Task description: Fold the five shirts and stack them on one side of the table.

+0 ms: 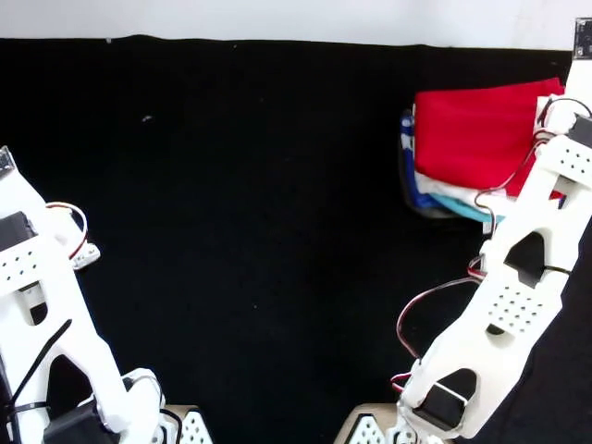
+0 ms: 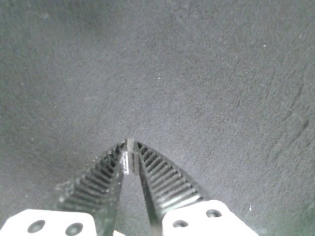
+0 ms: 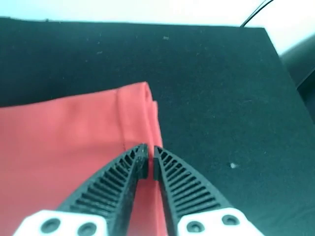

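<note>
A stack of folded shirts lies at the table's back right. A red shirt [image 1: 476, 129] is on top, with white [image 1: 444, 190], blue [image 1: 409, 148] and teal [image 1: 467, 211] layers showing under it. The right arm [image 1: 518, 277] stretches over the stack's right side and hides part of it. My right gripper [image 3: 150, 153] is all but shut, its tips just over the red shirt's [image 3: 64, 147] folded edge, and nothing is clearly pinched. Over bare black cloth [image 2: 197, 73] my left gripper [image 2: 129, 147] is shut and holds nothing. The left arm [image 1: 46, 305] stands at the table's left edge.
The black table cover [image 1: 250, 185] runs from the left arm to the stack. Its far edge [image 3: 147, 22] meets a white wall. Red and white cables [image 1: 435, 296] loop off the right arm.
</note>
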Robot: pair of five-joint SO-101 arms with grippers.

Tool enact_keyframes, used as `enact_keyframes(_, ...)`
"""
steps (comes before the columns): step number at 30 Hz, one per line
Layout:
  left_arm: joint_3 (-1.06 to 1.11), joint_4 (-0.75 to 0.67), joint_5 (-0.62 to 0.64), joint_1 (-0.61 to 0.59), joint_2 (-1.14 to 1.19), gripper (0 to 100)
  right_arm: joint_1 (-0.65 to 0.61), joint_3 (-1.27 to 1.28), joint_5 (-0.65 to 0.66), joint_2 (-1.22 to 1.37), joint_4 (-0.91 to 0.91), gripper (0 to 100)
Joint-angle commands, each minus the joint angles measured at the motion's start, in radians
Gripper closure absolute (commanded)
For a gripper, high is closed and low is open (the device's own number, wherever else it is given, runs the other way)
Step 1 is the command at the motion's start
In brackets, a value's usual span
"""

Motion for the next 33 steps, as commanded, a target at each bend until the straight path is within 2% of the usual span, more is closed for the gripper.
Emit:
enact_keyframes(1, -0.013, 0.000, 0.006, 0.007, -0.030, 99, -0.001, -0.064, 0.009, -0.051, 0.016, 97.2)
enact_keyframes(10, -0.018, 0.008, 0.006, 0.005, -0.035, 99, -0.047, -0.312, 0.008, -0.142, 0.375, 97.1)
enact_keyframes(16, -0.124, 0.167, 0.006, 0.007, -0.035, 99, -0.114, -0.449, 0.008, -0.199, 0.662, 97.1)
enact_keyframes(20, -0.214, 0.255, 0.006, 0.002, -0.036, 99, -0.208, -0.490, 0.008, -0.220, 0.835, 97.1)
enact_keyframes(24, -0.176, 0.255, 0.006, 0.007, -0.127, 99, -0.252, -0.498, 0.003, -0.225, 0.834, 97.7)
enact_keyframes(28, -0.033, 0.253, 0.005, 0.036, -0.383, 99, -0.265, -0.469, -0.203, -0.294, 0.835, 99.4)
enact_keyframes(33, 0.228, 0.158, 0.005, 0.113, -0.697, 99, -0.332, -0.130, -0.477, -0.564, 0.835, 99.3)
